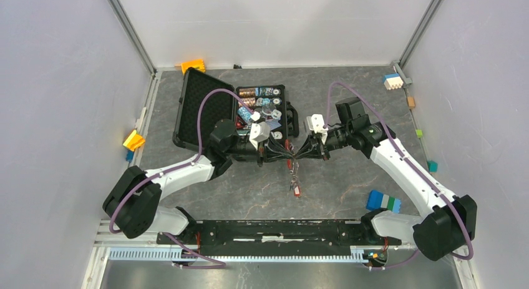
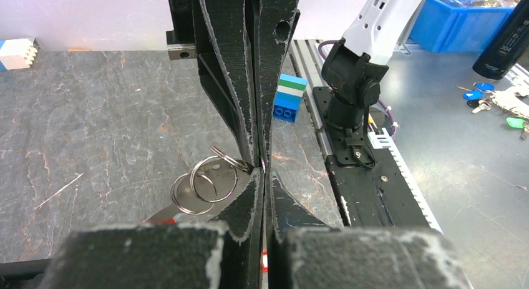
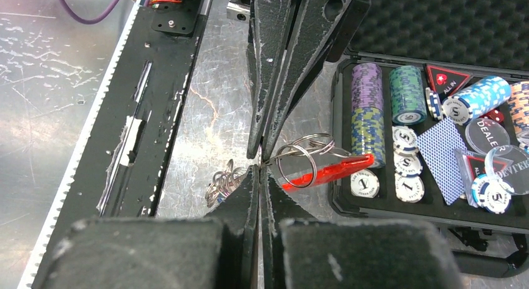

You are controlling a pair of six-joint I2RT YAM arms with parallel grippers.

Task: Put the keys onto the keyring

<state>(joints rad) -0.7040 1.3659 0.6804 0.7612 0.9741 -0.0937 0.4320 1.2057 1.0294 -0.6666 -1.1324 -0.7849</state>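
Observation:
My left gripper (image 1: 288, 153) (image 2: 260, 171) and right gripper (image 1: 299, 153) (image 3: 260, 166) meet tip to tip above the table's middle. Both are shut on the keyring, whose silvery rings (image 2: 206, 183) (image 3: 298, 161) stick out on the case side. Its long red tag (image 3: 337, 170) (image 2: 163, 212) juts from the rings. On the near side a bunch of chain links and small rings (image 3: 224, 181) shows a blue fleck. That strand (image 1: 293, 175) ends in a small red piece (image 1: 295, 190). I cannot make out separate keys. A red sliver shows in the slit between my left fingers.
An open black case (image 1: 206, 108) of poker chips (image 3: 368, 114) lies just beyond the grippers. A blue, green and white block (image 1: 383, 201) (image 2: 289, 97) sits near the right arm's base. Small blocks line the walls. The black base rail (image 1: 274, 230) runs along the near edge.

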